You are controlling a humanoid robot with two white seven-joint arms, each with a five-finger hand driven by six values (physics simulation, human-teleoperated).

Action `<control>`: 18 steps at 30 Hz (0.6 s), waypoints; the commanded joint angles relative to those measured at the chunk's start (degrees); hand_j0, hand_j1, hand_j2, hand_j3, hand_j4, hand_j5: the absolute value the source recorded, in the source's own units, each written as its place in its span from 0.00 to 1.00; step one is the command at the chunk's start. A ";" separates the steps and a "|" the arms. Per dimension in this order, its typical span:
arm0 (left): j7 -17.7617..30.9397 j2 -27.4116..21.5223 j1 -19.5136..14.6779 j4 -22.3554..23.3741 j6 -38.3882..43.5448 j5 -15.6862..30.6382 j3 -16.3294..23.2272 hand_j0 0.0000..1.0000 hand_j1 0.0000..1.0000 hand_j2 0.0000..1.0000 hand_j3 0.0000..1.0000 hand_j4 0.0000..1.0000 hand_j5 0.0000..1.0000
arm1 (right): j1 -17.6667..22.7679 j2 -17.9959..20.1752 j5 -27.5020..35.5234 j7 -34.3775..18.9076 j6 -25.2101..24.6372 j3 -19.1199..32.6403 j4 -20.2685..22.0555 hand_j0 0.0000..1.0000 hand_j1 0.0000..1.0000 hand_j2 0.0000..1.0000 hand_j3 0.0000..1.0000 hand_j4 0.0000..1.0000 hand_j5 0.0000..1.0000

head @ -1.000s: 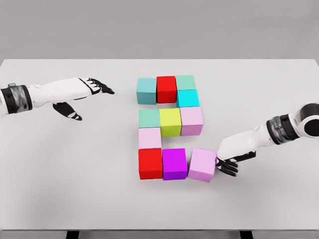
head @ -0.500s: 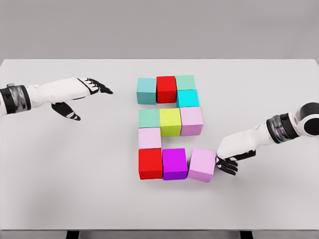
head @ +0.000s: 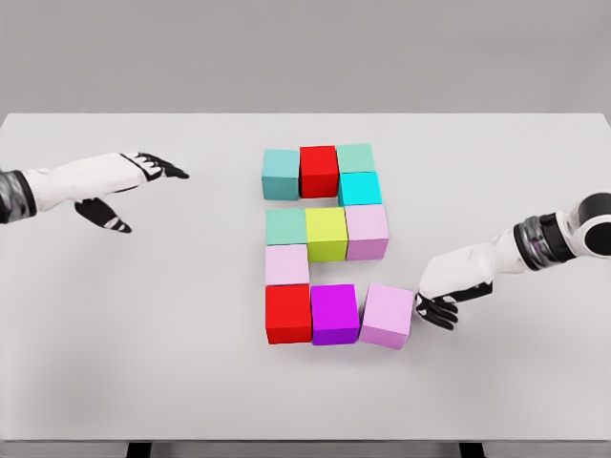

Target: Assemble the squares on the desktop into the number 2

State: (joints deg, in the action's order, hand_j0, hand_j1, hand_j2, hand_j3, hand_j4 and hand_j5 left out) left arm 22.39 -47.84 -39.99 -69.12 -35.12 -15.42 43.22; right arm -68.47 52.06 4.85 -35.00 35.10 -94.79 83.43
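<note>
White matte tabletop (head: 143, 334) under a plain grey wall (head: 305, 48). Right hand (head: 437, 307), fingers loosely spread, sits against the lilac cube (head: 387, 316); left hand (head: 143, 170) hovers with fingers stretched out flat.

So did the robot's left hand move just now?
Yes. The left hand slid toward the picture's left, farther away from the teal block at the top-left corner of the figure. Its fingers are spread and hold nothing.

We see colored blocks (head: 326, 234) shaped like a 2 on the table (head: 143, 315). Our right hand (head: 437, 310) touches the pink block (head: 387, 316).
</note>
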 commanded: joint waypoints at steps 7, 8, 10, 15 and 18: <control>-0.33 -1.12 0.18 0.39 0.12 0.39 -0.42 1.00 1.00 1.00 1.00 1.00 1.00 | 0.09 -0.12 0.33 0.00 -0.10 0.57 -0.02 0.10 0.10 0.10 0.10 0.10 0.10; -0.33 -1.12 0.26 0.39 0.12 0.48 -0.42 1.00 1.00 1.00 1.00 1.00 1.00 | 0.00 -0.56 0.33 0.00 -0.10 0.57 -0.02 0.10 0.10 0.10 0.10 0.10 0.10; -0.33 -1.12 0.18 0.39 0.12 0.48 -0.42 1.00 1.00 1.00 1.00 1.00 1.00 | -0.09 -1.79 0.33 0.00 -0.10 0.57 -0.02 0.10 0.10 0.10 0.10 0.10 0.10; -0.33 -1.12 0.27 0.39 0.12 0.48 -0.42 1.00 1.00 1.00 1.00 1.00 1.00 | -0.09 -1.79 0.34 0.00 -0.10 0.66 -0.02 0.10 0.10 0.10 0.10 0.10 0.10; -0.33 -1.12 0.27 0.39 0.12 0.48 -0.42 1.00 1.00 1.00 1.00 1.00 1.00 | -0.09 -1.79 0.42 0.00 -0.10 0.66 -0.11 0.10 0.10 0.10 0.10 0.10 0.10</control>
State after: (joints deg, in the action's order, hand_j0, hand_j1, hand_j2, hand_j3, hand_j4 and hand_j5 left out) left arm 22.09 -48.90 -39.73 -68.72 -35.10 -15.32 42.86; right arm -68.55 50.36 4.94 -35.00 35.10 -94.18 83.32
